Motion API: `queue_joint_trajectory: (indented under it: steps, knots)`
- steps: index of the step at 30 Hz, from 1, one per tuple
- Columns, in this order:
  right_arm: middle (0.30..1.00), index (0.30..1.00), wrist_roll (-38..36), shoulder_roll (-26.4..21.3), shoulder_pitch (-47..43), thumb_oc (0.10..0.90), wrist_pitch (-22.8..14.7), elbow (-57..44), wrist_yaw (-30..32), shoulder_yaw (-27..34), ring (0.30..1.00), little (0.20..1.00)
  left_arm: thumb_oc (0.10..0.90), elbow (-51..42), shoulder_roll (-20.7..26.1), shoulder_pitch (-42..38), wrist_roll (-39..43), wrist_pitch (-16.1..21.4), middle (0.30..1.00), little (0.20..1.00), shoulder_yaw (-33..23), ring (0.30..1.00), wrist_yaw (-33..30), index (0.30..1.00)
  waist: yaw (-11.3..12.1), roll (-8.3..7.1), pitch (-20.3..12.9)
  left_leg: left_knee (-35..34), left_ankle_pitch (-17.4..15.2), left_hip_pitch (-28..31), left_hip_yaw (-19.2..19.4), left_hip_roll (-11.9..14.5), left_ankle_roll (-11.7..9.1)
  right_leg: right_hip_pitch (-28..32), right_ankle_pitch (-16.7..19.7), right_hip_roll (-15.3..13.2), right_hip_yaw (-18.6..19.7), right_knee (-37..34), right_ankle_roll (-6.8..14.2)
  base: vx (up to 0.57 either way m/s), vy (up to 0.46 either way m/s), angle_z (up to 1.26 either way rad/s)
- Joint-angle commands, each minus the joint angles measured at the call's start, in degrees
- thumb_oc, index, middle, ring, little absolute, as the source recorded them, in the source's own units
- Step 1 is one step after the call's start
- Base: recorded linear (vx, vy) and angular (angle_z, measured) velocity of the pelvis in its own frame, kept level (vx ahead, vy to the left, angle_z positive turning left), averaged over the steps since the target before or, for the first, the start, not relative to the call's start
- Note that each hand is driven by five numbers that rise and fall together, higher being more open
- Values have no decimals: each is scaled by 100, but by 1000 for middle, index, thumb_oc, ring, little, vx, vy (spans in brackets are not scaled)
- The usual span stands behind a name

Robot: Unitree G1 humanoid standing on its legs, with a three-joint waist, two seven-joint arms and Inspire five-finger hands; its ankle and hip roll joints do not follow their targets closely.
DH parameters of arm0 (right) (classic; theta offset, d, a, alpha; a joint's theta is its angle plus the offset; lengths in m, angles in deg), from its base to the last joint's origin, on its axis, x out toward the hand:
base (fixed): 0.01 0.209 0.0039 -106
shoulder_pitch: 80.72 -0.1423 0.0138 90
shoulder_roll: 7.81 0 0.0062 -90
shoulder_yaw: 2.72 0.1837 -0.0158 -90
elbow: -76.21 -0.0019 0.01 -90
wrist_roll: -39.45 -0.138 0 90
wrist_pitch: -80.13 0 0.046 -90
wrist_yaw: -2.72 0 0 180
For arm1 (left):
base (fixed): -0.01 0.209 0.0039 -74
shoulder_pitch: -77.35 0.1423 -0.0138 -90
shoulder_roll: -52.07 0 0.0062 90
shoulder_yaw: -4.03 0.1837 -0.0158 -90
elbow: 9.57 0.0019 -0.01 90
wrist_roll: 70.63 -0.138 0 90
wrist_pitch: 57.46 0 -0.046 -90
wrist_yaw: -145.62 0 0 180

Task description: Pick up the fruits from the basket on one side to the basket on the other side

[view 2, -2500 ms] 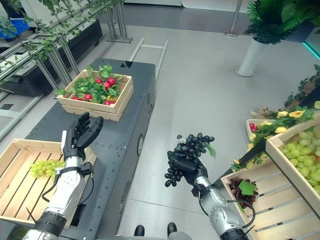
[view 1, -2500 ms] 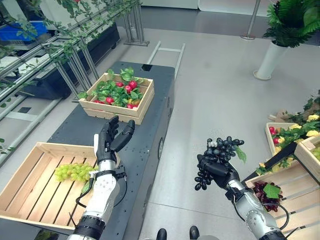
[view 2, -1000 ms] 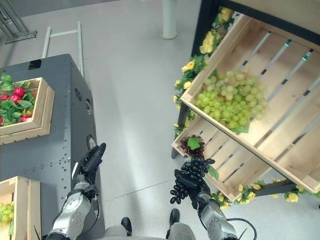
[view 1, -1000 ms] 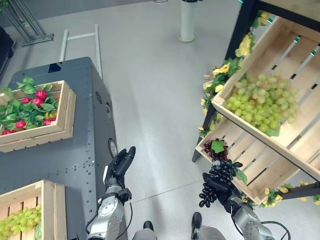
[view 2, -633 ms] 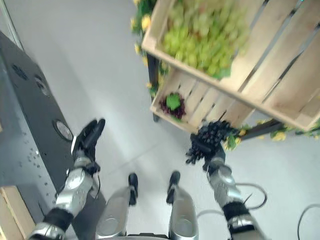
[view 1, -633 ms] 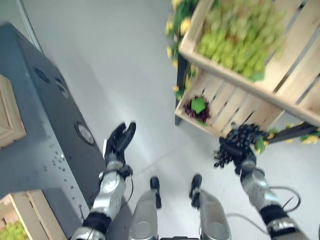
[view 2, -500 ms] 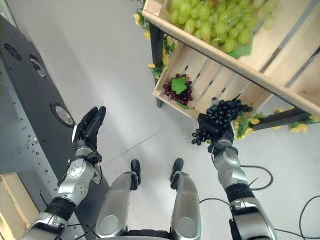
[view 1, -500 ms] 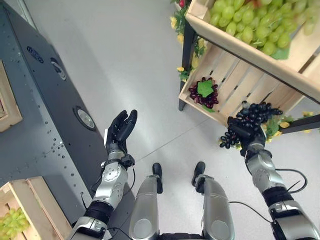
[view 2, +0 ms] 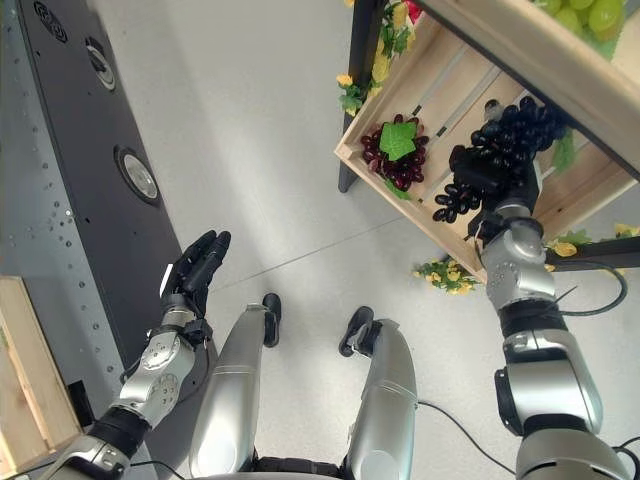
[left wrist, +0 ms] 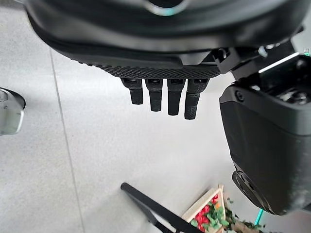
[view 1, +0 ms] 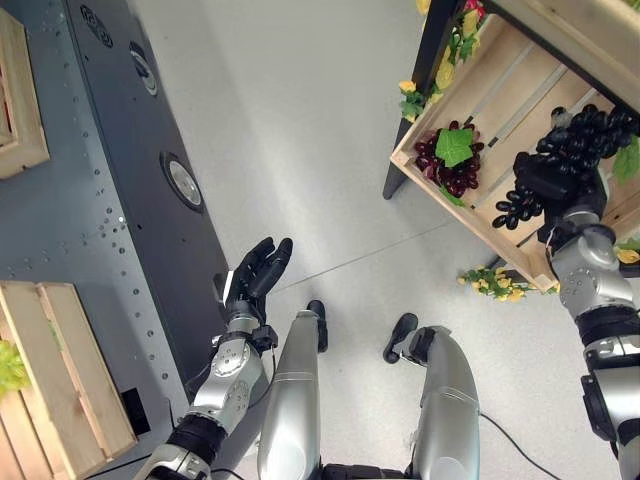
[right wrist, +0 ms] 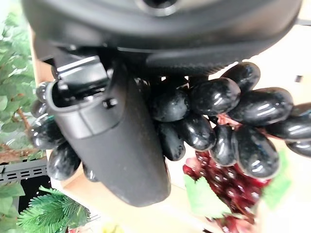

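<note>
My right hand (view 1: 548, 182) is shut on a bunch of black grapes (view 1: 585, 132), held over the lower wooden crate (view 1: 428, 188) of the stand on the right. In the right wrist view the black grapes (right wrist: 218, 116) bulge out past the thumb (right wrist: 112, 145), with red grapes (right wrist: 219, 195) beyond them. That bunch of red grapes (view 1: 450, 162) with a green leaf lies in the crate's near corner. My left hand (view 1: 255, 275) hangs open beside the dark table, and its fingers (left wrist: 165, 96) are straight with nothing in them.
A dark grey table (view 1: 90, 200) fills the left side. It carries a wooden crate (view 1: 55, 395) with green grapes (view 1: 8, 366) at its edge, and a second crate (view 1: 22, 100) farther off. An upper crate holds green grapes (view 2: 592, 14). Yellow flowers (view 1: 490, 283) lie by the stand's foot.
The camera has swung further down. My right hand has moved the black grapes from in front of the lower crate's rim to above its inside. The left hand stays open.
</note>
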Motion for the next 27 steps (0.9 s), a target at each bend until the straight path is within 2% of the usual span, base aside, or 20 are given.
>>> queue_joint_trajectory:
  steps: [1, 3, 6, 11, 13, 14, 15, 21, 27]
  knots:
    - [300, 300, 184, -959, -948, 400, -66, 121, 488, -105, 300, 300, 800, -873, 409, 38, -80, 478, 900, 900, -73, 900, 28, 900, 125, -20, -87, 394, -720, -18, 275, -18, 427, 174, 180, 155, 296, -193, -17, 21, -55, 14]
    - [300, 300, 462, -1082, -1157, 400, 200, 334, 588, -240, 300, 300, 800, -925, 473, 38, -58, 436, 900, 900, -80, 900, 46, 900, 163, -22, -87, 450, -714, -106, 245, -22, 437, 104, 187, 152, 287, -141, -25, 19, -46, 14]
    - [300, 300, 1634, -1446, -1601, 400, 867, 988, 676, -757, 300, 300, 800, -947, 610, 51, -32, 441, 900, 900, -13, 900, 108, 900, 251, -39, -87, 448, -683, -214, 196, -43, 455, 11, 224, 151, 255, -130, -27, 17, -37, 7]
    - [300, 300, 2531, -1748, -2110, 400, 1231, 1504, 674, -1491, 300, 300, 800, -997, 676, 88, 19, 583, 900, 900, 62, 900, 142, 900, 298, -33, -87, 347, -628, -237, 182, -36, 460, 9, 265, 128, 199, -199, -15, 7, -7, 12]
    - [307, 307, 2549, -1789, -2202, 405, 1283, 1529, 761, -1620, 307, 307, 800, -1101, 724, 78, 11, 619, 900, 900, 110, 900, 134, 900, 302, -32, -87, 284, -614, -223, 185, -40, 470, 21, 274, 135, 202, -228, 5, 16, -3, 5]
    - [500, 500, 2564, -1782, -2218, 533, 1308, 1519, 861, -1628, 500, 500, 800, -1152, 746, 66, 2, 628, 900, 900, 140, 900, 111, 900, 307, -32, -87, 254, -613, -207, 185, -47, 466, 29, 277, 137, 202, -242, 16, 12, 0, 5]
    - [900, 900, 2603, -1767, -2244, 800, 1302, 1504, 1076, -1638, 900, 900, 800, -1205, 764, 59, -1, 641, 900, 900, 159, 900, 98, 900, 311, -35, -87, 215, -607, -184, 192, -50, 458, 58, 291, 137, 191, -285, 30, 11, 7, 5]
    - [900, 900, 3032, -1648, -2527, 800, 1488, 1698, 1288, -1735, 900, 900, 800, -1201, 719, -60, 86, 712, 900, 900, 295, 900, 95, 900, 310, 21, -87, 139, -606, -122, 218, -68, 462, 91, 323, 110, 185, -346, 63, -2, 47, 3]
    - [900, 900, 2872, -1641, -2529, 800, 1431, 1751, 1263, -1726, 900, 900, 800, -1248, 709, -17, 134, 746, 900, 900, 307, 900, 99, 900, 300, 49, -87, 88, -631, -27, 268, -67, 468, 146, 321, 106, 190, -384, 71, -13, 40, -2]
